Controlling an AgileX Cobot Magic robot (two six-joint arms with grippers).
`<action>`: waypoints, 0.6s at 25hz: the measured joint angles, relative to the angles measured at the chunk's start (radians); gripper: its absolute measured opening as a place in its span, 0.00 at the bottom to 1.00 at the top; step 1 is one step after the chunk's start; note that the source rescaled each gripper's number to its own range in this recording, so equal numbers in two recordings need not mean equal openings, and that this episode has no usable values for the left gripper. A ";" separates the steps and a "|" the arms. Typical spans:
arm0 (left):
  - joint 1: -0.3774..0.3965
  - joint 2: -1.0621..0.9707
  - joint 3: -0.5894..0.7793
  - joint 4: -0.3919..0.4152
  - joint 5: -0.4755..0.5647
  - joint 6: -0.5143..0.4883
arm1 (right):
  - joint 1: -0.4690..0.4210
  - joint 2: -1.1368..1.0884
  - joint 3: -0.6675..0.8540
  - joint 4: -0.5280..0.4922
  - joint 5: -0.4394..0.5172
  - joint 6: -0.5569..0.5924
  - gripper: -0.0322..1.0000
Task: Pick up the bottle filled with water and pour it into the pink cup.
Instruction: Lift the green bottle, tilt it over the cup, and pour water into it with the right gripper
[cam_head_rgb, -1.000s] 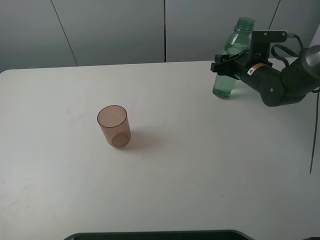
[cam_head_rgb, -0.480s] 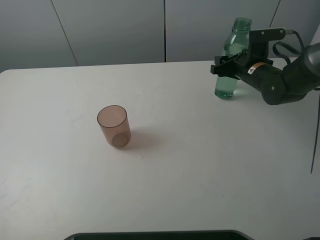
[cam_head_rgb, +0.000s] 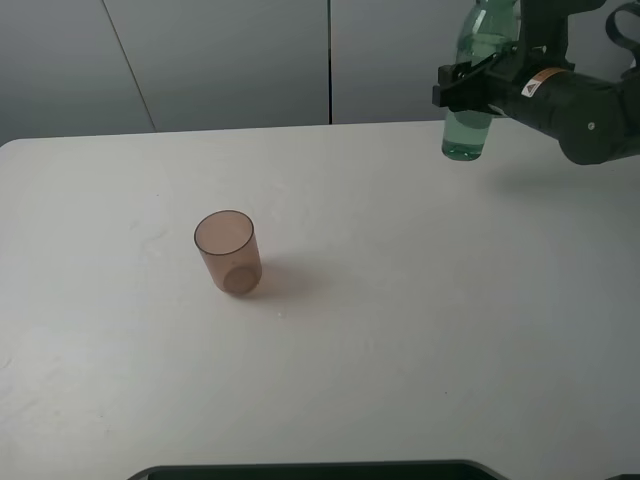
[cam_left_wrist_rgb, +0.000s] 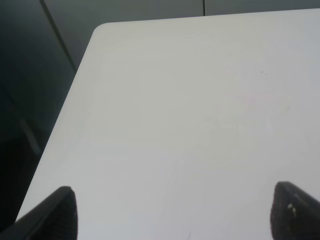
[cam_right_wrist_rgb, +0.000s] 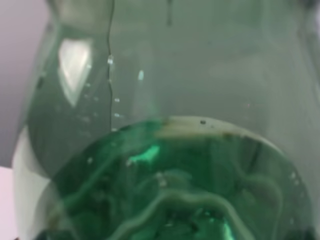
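The green-tinted bottle (cam_head_rgb: 470, 125) hangs upright above the table at the back right, held in my right gripper (cam_head_rgb: 478, 85), which is shut around its body. Its top runs out of the picture. In the right wrist view the bottle (cam_right_wrist_rgb: 165, 150) fills the frame, with liquid and bubbles inside. The pink cup (cam_head_rgb: 228, 251) stands upright left of the table's middle, far from the bottle. My left gripper (cam_left_wrist_rgb: 175, 210) does not show in the exterior view; in the left wrist view its two dark fingertips (cam_left_wrist_rgb: 55, 210) stand wide apart over bare table, open and empty.
The white table (cam_head_rgb: 400, 320) has its rounded far-left corner in the left wrist view (cam_left_wrist_rgb: 105, 30), with dark floor beyond it. Grey wall panels stand behind the table. A dark edge (cam_head_rgb: 310, 470) lies along the table's front.
My right gripper has lifted the bottle off the table and raised it; it was standing slightly tilted on the table a second ago. The cup has not moved.
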 joint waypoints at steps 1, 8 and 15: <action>0.000 0.000 0.000 0.000 0.000 0.000 | 0.000 -0.018 0.000 -0.007 0.000 0.000 0.03; 0.000 0.000 0.000 0.000 0.000 0.000 | 0.070 -0.062 0.000 -0.009 0.006 -0.068 0.03; 0.000 0.000 0.000 0.000 0.000 0.000 | 0.187 -0.062 0.002 0.045 0.011 -0.347 0.03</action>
